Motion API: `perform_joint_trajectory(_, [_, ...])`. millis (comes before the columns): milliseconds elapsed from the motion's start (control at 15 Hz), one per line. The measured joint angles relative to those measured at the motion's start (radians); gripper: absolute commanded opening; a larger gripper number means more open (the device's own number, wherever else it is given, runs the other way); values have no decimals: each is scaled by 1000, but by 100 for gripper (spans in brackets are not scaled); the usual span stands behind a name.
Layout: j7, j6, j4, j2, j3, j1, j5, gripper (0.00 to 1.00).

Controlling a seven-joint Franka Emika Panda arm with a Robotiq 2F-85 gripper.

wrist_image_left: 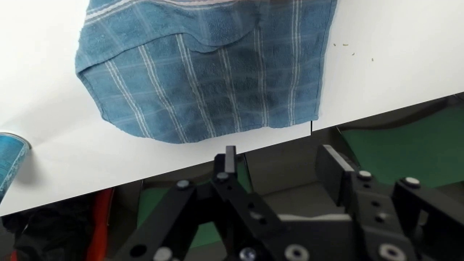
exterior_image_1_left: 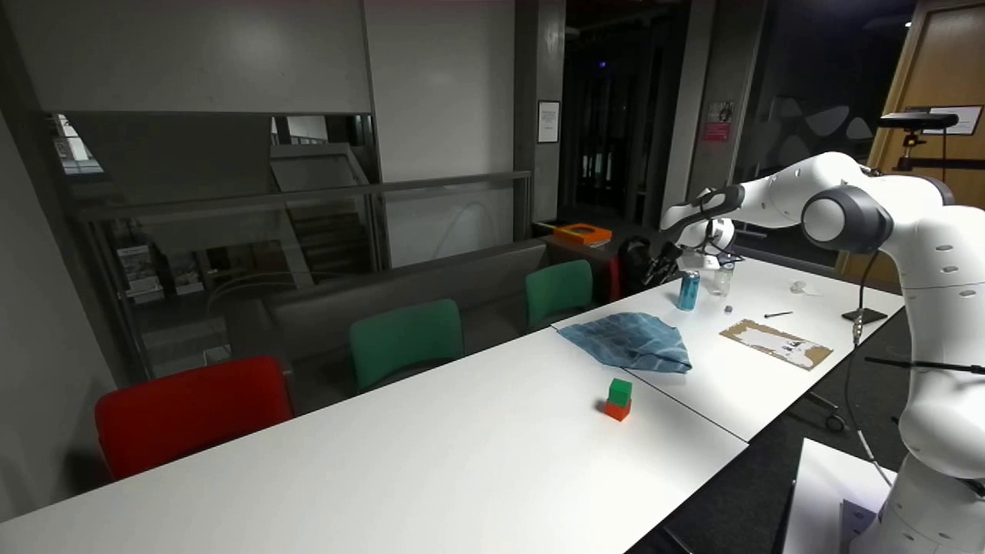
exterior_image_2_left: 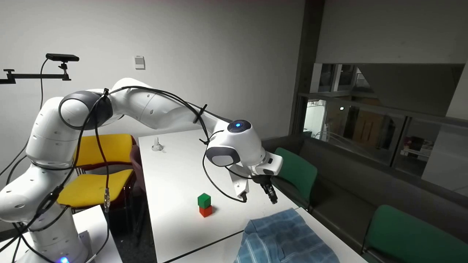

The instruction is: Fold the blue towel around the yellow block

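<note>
Indoors, we are viewing two abutting white rectangular tabletops (exterior_image_1_left: 385, 469) by grey walls (exterior_image_2_left: 237, 54), two green chairs (exterior_image_1_left: 408, 342), one striped blue cloth towel (wrist_image_left: 217, 87), one black gripper (wrist_image_left: 282, 161), jaws apart.

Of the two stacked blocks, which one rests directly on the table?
The red block: it is underneath, touching the table, while the green block sits on top of it.
</note>
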Motion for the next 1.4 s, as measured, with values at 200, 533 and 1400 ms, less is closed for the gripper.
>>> perform_joint_trajectory(200, [0,0,0,0,0,-1,0,100])
perform_joint_trajectory(533, [-3,28,10,1,14,-23,12,100])
perform_joint_trajectory(1400, [-134,13,254,220,151,-205,26,100])
